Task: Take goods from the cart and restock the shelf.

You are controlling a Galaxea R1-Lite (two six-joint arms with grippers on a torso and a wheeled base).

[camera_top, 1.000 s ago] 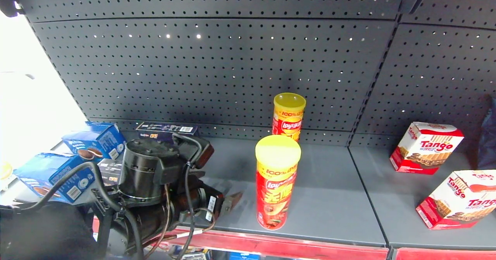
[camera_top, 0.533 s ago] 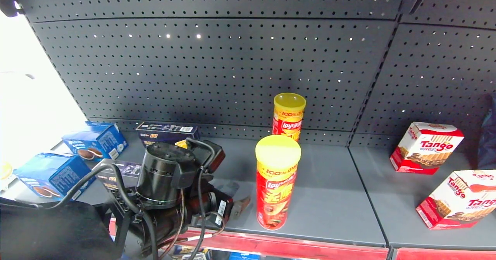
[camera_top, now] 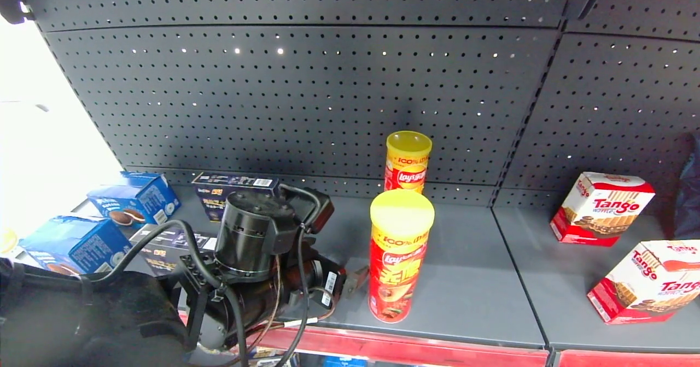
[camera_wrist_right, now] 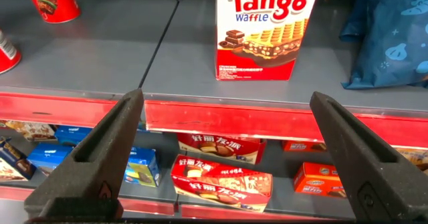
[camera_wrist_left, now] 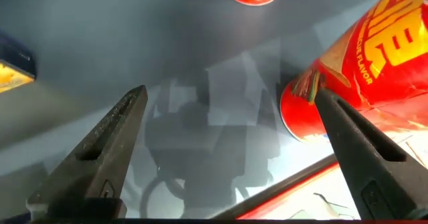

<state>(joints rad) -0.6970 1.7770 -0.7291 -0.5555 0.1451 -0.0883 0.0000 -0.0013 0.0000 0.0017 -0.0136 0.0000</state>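
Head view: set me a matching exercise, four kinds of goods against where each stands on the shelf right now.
Goods:
1. front chip can
2. rear chip can
3. blue cookie boxes
4. wafer boxes

Places:
A. upright at the back, close to the pegboard panel
B. in the right bay of the shelf
C. at the far left end
D. upright near the front edge, right beside the open left gripper

Pairs: 1-D, 2-A, 3-C, 4-B
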